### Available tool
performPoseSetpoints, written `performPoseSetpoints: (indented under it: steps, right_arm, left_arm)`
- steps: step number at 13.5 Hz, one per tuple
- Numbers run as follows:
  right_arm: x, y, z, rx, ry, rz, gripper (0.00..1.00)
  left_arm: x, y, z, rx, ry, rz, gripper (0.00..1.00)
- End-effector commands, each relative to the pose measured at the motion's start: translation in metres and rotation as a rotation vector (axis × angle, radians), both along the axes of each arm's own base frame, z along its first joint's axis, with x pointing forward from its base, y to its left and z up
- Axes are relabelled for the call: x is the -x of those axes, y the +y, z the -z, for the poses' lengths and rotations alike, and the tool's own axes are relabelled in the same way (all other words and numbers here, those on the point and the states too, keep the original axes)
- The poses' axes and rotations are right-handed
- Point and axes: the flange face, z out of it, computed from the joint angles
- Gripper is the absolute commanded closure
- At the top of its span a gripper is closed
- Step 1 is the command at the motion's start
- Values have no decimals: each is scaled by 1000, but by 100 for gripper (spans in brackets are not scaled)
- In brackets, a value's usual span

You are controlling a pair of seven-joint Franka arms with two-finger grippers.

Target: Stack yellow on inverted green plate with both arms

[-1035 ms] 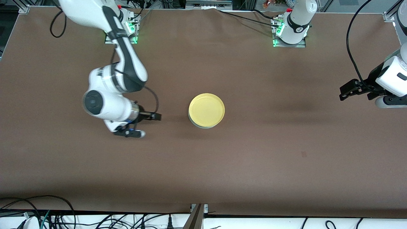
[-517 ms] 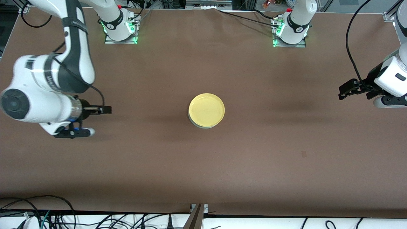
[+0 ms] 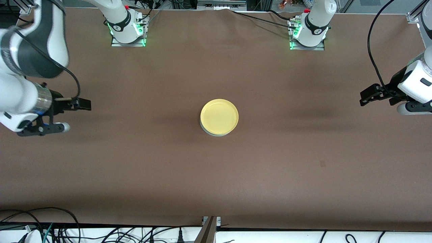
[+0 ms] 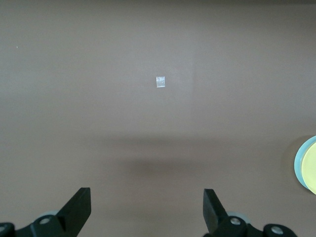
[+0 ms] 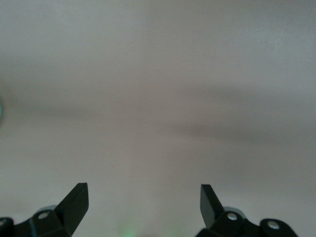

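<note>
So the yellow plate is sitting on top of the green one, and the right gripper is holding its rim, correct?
Not quite. The yellow plate does sit on the green plate, but the right gripper holds nothing: the front view shows it over bare table toward the right arm's end, and the right wrist view shows it open.

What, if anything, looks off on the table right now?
Nothing stands out. The yellow plate sits squarely on the green plate, only a thin green edge showing. The right gripper and left gripper hang open over bare table at their own ends.
</note>
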Motion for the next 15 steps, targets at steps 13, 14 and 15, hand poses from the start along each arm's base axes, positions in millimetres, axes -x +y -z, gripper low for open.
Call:
performPoseSetpoints:
  steps: [13,14,15]
  right_arm:
    - [84,-62,-97,48,-74,2,0]
    - [80,-62,-95,45,-71,1,0]
    - [80,-63,-95,41,-75,5,0]
  left_arm:
    - [-1,-5,-7,17,10,12,0]
    - [-1,-5,-7,17,10,12,0]
    - [-1,-4,-7,17,10,13,0]
